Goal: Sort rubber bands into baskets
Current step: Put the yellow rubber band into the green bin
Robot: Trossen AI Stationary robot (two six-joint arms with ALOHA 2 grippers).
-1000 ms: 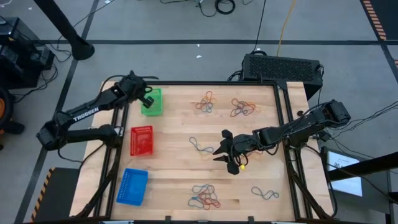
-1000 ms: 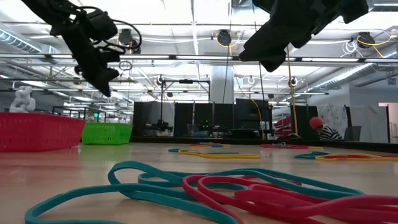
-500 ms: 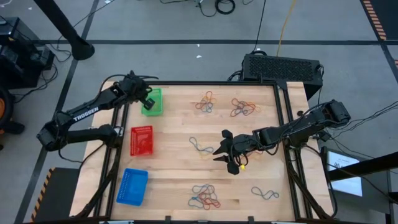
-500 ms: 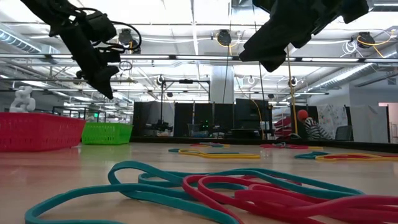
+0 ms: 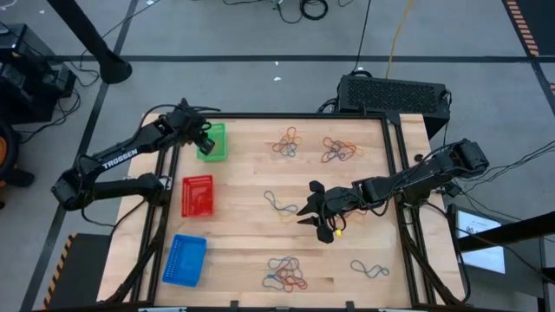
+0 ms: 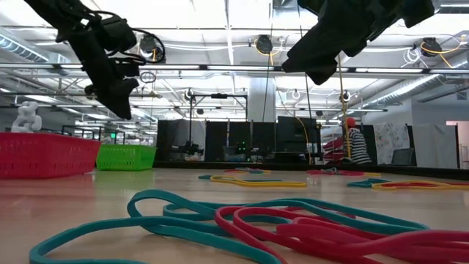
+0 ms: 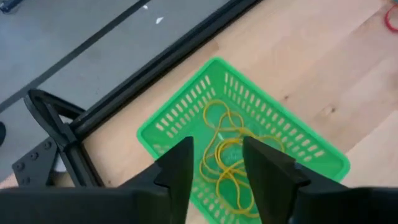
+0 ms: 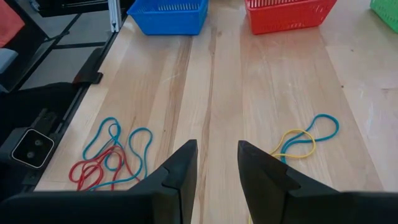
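My left gripper [image 7: 217,149] hangs open above the green basket [image 7: 249,93] at the table's far left corner, touching nothing. Several yellow rubber bands [image 7: 217,121] lie tangled on that basket's floor. The red basket [image 5: 198,196] and the blue basket [image 5: 185,259] stand nearer along the left edge. My right gripper [image 8: 217,152] is open above the middle of the table [image 5: 303,210]. A yellow and a blue band [image 8: 305,143] lie on the wood just past its fingers.
Loose bands lie in small heaps on the wooden table: two at the far middle [image 5: 287,143] [image 5: 338,151], one at the centre [image 5: 279,204], two by the near edge [image 5: 286,273] [image 5: 369,269]. A black box [image 5: 395,94] stands beyond the far edge.
My left gripper has opened above the green basket and its wrist has turned a little; it has stayed in place. My right arm has kept still.
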